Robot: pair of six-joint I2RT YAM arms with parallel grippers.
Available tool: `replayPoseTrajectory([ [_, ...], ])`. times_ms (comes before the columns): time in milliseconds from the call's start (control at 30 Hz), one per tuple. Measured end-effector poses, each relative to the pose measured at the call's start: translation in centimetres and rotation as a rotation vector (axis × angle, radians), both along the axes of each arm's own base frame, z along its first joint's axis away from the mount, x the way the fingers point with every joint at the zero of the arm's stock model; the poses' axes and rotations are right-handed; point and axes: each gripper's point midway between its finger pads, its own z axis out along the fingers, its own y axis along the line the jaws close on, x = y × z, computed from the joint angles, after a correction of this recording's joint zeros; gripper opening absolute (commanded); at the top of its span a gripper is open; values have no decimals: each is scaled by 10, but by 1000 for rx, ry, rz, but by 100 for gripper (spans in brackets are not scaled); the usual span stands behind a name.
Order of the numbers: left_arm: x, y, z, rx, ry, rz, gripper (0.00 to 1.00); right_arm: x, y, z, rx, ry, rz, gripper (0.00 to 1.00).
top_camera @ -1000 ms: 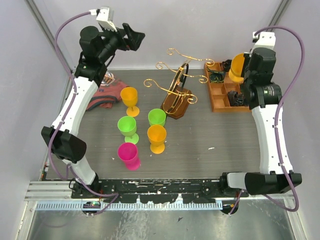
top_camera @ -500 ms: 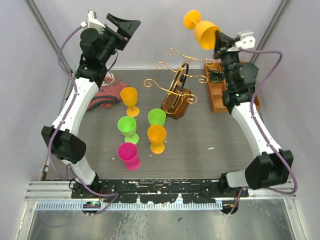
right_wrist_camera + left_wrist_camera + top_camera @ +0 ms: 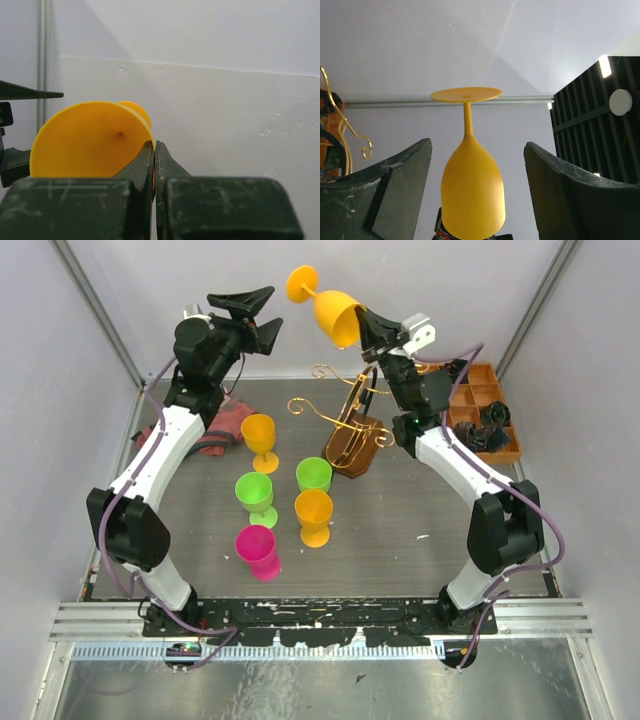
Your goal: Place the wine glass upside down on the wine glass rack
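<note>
Right gripper [image 3: 366,328] raised high at the back of the table, fingers pinched tight on the rim of the orange wine glass [image 3: 336,315]. The glass is in the air, tilted, foot up and to the left, mouth towards the gripper. It sits above the wine glass rack [image 3: 350,430] and clear of its gold wire arms.

Left gripper [image 3: 262,318] also raised, fingers spread wide, gripping nothing. From its wrist camera the glass appears foot-up, framed between the two fingers but ahead of them, not touching.

Rack stands on the table on its dark wooden base.

Compartment tray [image 3: 497,454] at the far right holds dark items, too small to identify.

Five glasses stand upright left of the rack: orange [image 3: 260,435], two green [image 3: 253,495] [image 3: 313,475], orange [image 3: 313,515], pink [image 3: 258,550].

Red cloth [image 3: 215,430] lies at the far left.
</note>
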Motion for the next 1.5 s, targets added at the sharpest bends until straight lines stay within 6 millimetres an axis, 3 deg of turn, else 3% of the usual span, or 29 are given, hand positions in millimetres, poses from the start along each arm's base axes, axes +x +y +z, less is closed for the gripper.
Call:
replayPoseTrajectory([
  [267, -18, -8, 17, -40, -14, -28, 77, -8, 33, 5, -10, -48, 68, 1],
  [600, -20, -15, 12, -18, -5, -26, 65, -10, 59, -1, -17, -46, 115, 1],
  [967, -13, -9, 5, 20, 3, 32, 57, -17, 68, 0, -24, -60, 128, 1],
  [1200, -9, -5, 3, 37, -3, 64, 53, -15, 71, -15, -38, -37, 130, 1],
  [1500, 0, -5, -7, 51, 13, 71, 41, -17, 74, -18, -42, -38, 133, 1],
])
